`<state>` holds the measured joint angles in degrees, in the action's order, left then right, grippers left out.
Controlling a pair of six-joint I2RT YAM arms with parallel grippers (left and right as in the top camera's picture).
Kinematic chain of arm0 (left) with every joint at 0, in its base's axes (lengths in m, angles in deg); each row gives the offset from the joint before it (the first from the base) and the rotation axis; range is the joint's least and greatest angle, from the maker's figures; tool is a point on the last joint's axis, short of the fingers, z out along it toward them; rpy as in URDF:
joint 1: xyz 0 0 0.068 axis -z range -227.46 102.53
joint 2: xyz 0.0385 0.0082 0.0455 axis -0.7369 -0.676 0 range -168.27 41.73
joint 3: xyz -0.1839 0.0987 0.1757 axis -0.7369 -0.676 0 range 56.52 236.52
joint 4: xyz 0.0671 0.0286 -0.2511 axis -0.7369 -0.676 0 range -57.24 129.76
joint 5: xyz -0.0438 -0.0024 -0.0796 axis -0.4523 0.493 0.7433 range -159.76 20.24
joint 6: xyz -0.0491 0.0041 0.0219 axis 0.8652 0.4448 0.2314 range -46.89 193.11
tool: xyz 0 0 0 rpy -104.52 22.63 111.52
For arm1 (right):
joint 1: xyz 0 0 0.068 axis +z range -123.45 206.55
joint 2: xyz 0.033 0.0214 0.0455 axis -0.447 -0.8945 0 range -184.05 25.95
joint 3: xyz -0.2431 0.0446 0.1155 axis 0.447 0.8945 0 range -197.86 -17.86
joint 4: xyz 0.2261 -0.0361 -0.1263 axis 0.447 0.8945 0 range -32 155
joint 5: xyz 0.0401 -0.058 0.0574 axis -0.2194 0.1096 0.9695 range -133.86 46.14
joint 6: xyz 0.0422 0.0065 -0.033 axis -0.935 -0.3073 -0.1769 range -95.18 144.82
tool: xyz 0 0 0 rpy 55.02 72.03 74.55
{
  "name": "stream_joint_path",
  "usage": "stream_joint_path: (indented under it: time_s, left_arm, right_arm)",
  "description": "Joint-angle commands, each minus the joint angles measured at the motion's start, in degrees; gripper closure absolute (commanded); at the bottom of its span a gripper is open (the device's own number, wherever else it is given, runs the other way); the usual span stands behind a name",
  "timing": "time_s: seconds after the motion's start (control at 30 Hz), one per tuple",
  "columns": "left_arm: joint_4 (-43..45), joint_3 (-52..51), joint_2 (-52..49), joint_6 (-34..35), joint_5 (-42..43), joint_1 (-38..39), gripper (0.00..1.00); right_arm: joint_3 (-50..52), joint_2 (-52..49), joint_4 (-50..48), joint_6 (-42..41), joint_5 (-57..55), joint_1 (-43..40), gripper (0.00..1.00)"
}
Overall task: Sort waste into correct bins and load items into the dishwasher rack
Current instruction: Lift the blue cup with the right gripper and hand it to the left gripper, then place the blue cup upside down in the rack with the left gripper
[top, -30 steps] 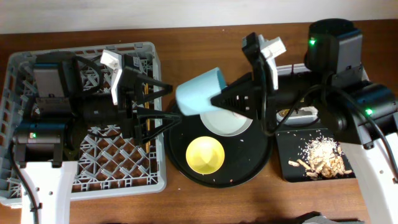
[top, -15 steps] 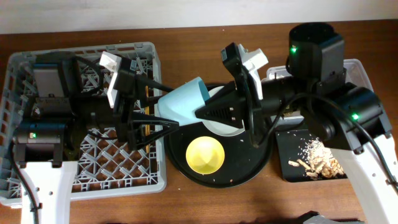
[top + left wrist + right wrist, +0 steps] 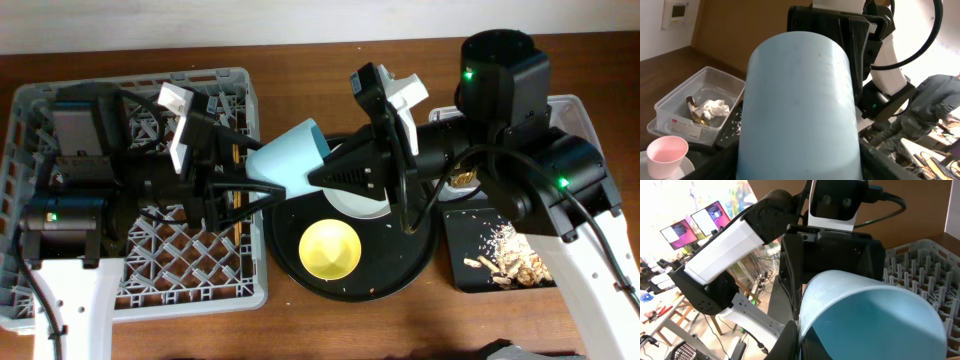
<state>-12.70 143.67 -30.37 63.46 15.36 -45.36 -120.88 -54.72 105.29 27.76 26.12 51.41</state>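
The small blue cup hangs on its side above the gap between the grey dishwasher rack and the round black tray. My right gripper is shut on its rim, one finger inside and one outside, as the right wrist view shows. My left gripper is open, its fingers on either side of the cup's base. The cup fills the left wrist view. The yellow bowl and pale plate sit on the round tray. Two chopsticks lie in the rack.
The shallow black tray at the right holds beige food scraps. The clear tub holds the white napkin and gold foil wrapper. The pink cup stands near it. Both arms crowd the middle.
My right gripper has carried the blue cup left and slightly up, from over the round tray to between the left gripper's fingers. The left arm has stayed in place.
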Motion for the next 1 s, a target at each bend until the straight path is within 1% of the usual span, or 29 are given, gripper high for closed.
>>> stream_joint_path:
  time_s: [0.0, 0.07, 0.1, 0.2, 0.3, 0.33, 0.4, 0.5, 0.57, 0.6, 0.63, 0.67, 0.7, 0.77, 0.87, 0.97]
  left_arm:
    - [-0.02, 0.00, 1.05, -0.52, 3.10, 0.35, 0.39]
    - [-0.02, 0.00, 1.05, -0.50, 1.49, 0.35, 0.40]
    - [-0.04, 0.00, 1.05, -0.22, -0.61, 0.33, 0.40]
    - [-0.04, 0.00, 1.03, 1.68, -5.38, -0.55, 0.46]
    - [-0.13, 0.00, 1.03, 3.50, -9.03, -2.95, 0.49]
    - [-0.31, 0.00, 1.03, 4.83, -12.02, -4.26, 0.49]
    - [-1.31, 0.00, 1.03, 6.71, -18.47, -6.47, 0.49]
    - [-5.81, 0.00, 0.96, 8.57, -33.70, -9.18, 0.52]
    - [-8.28, 0.00, 0.70, 11.72, -46.97, -9.86, 0.51]
    - [-9.18, 0.00, 0.28, 13.88, -55.76, -9.84, 0.51]
    - [-9.64, 0.00, -0.33, 15.65, -62.16, -9.84, 0.52]
    - [-9.75, 0.00, -0.85, 16.31, -64.98, -9.84, 0.52]
    - [-9.66, 0.00, -1.79, 16.52, -67.60, -9.84, 0.54]
    - [-8.85, 0.00, -4.48, 16.55, -70.29, -9.77, 0.56]
    - [-8.04, 0.00, -9.79, 17.84, -74.42, -9.77, 0.56]
    - [-6.93, 0.00, -15.08, 17.86, -75.97, -9.79, 0.56]
  right_arm:
    - [0.37, -0.39, -0.63, 0.26, -1.88, 0.24, 0.96]
    - [0.37, -0.39, -0.66, 0.26, -1.90, 0.15, 0.90]
    - [0.37, -0.39, -0.83, 0.26, -1.92, 0.04, 0.85]
    - [0.37, -0.39, -0.94, 0.24, -2.58, -1.46, 0.73]
    - [0.37, -0.39, -0.79, 0.22, -2.75, -4.42, 0.68]
    - [0.37, -0.39, -0.46, 0.02, -2.75, -5.97, 0.66]
    - [0.37, -0.39, 0.96, 0.04, -2.75, -8.96, 0.65]
    - [0.37, -0.39, 6.16, 0.07, -4.57, -13.99, 0.65]
    - [0.37, -0.39, 10.49, 0.07, -9.88, -16.65, 0.65]
    - [0.37, -0.39, 12.94, 0.07, -14.32, -17.88, 0.65]
    - [0.39, -0.39, 14.64, 0.04, -18.23, -18.62, 0.65]
    - [0.44, -0.39, 16.26, 0.04, -22.51, -19.15, 0.65]
    - [0.48, -0.39, 17.66, 0.02, -26.71, -19.50, 0.65]
    - [0.52, -0.46, 20.50, 0.02, -35.21, -19.80, 0.65]
    - [1.11, -0.46, 22.56, 0.02, -40.81, -19.80, 0.66]
    - [1.66, -0.46, 23.45, 0.04, -43.54, -19.80, 0.65]
